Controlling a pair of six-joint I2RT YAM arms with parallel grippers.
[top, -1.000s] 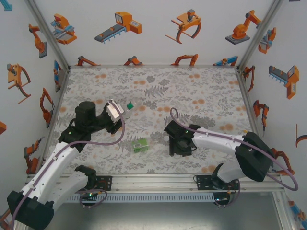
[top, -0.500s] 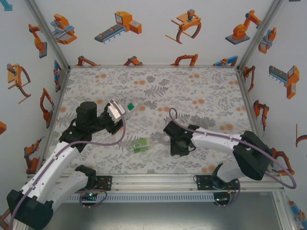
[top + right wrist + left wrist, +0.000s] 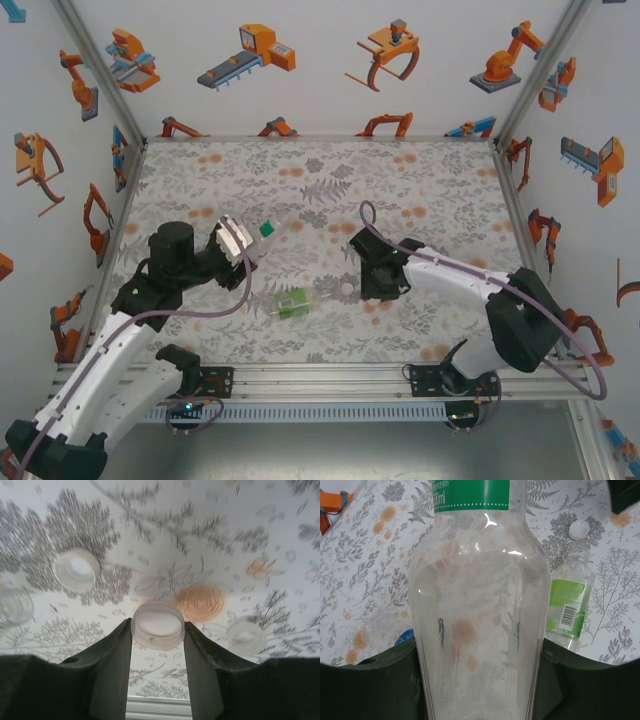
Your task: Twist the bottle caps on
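White cap (image 3: pixel 157 623), pinched between fingers of right end effector (image 3: pixel 158 629)

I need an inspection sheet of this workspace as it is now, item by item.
Surface: floral table, flat.
Job's things: green-banded bottle, held; lime-labelled bottle lying on its side; white cap, held; loose cap on the table.
Clutter: another clear bottle, with a blue part, on the table.
Grippers: left gripper shut on the green-banded bottle; right gripper shut on the white cap.
Cables: purple cable looping at the right wrist; another along the left arm.
Surroundings: white walls with orange robot pictures; metal frame.
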